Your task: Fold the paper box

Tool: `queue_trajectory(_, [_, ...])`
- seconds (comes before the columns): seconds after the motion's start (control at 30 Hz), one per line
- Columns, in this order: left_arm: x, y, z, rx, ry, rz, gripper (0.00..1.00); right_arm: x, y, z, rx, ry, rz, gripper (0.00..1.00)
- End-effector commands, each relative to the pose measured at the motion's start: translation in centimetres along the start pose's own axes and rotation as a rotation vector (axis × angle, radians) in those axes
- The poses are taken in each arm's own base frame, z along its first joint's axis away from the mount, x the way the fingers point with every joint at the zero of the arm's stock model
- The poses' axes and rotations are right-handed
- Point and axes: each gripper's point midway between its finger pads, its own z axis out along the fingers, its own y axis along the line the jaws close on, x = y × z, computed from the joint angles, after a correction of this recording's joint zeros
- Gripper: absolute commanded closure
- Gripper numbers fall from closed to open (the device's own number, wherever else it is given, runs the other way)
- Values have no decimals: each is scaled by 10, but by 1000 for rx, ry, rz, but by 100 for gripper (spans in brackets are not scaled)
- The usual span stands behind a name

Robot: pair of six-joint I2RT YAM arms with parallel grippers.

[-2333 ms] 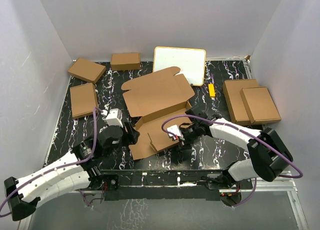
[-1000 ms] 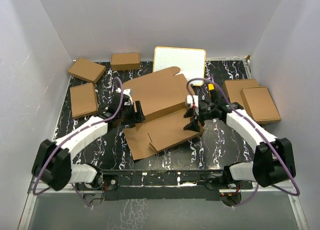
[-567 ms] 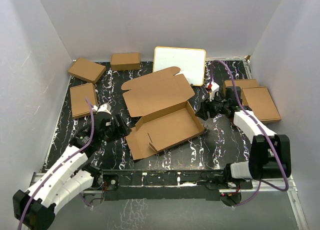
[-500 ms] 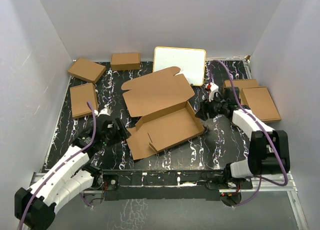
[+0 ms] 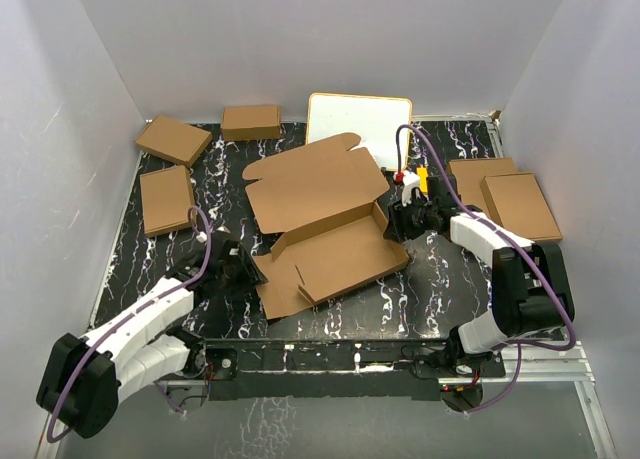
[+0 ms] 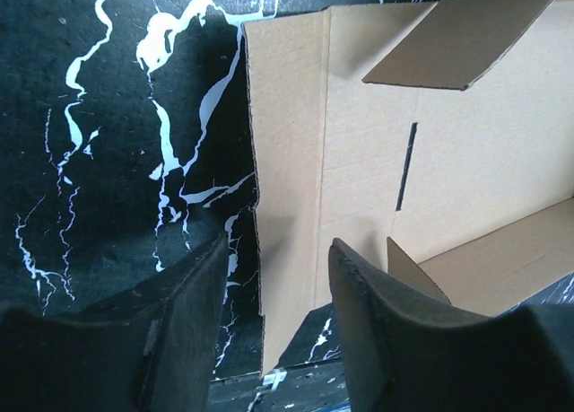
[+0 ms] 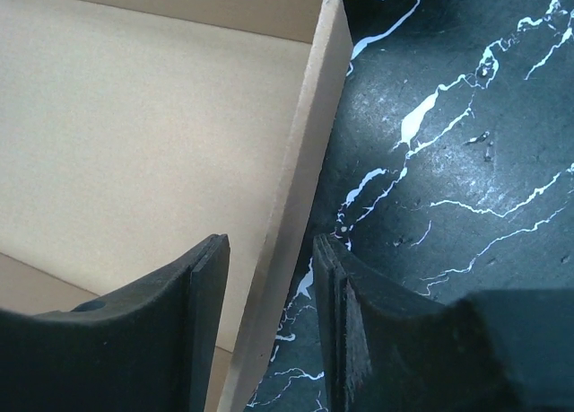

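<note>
From above, the paper box (image 5: 318,184) is seen lying open on the black table (image 5: 440,279), between the two grippers. The left gripper (image 5: 240,264) is held low at the flat flap on its side of the box. The right gripper (image 5: 402,219) is held at the end wall on its side. Small brown boxes (image 5: 167,199) and a white board (image 5: 360,127) are seen well apart from both grippers.

In the left wrist view, the fingers (image 6: 193,322) are seen apart, half wide. The edge of the flat flap (image 6: 287,206) is seen between them. It cannot be told if the flap is touched. A thin slit (image 6: 408,165) is seen just ahead of one finger.

In the right wrist view, the fingers (image 7: 350,340) are seen apart, fairly narrow. The upright end wall (image 7: 300,161) is seen between them, just beside one finger. A small gap is left at the other finger. Nothing is seen squeezed.
</note>
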Motion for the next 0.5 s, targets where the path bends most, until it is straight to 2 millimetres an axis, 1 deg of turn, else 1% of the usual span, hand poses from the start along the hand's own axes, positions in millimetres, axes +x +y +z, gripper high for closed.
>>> queue_trajectory(0.0, [1,-9,6,46,14,-34,58,-27,-6,-3,49,-66,-13,54])
queue_trajectory(0.13, [0,-12,7,52,12,-30,68,-26,-4,-1,46,-65,-8,57])
queue_trajectory(0.23, [-3,-15,7,62,2,-17,81,-26,-2,0,41,-66,-2,60])
queue_trajectory(0.33, [-11,-26,3,96,-17,9,93,-25,0,0,36,-65,5,65])
queue_trajectory(0.4, [-16,-35,-2,125,-28,29,98,-24,1,1,35,-68,11,69])
queue_trajectory(0.47, [-20,-43,-6,147,-37,52,100,-25,2,1,31,-71,17,72])
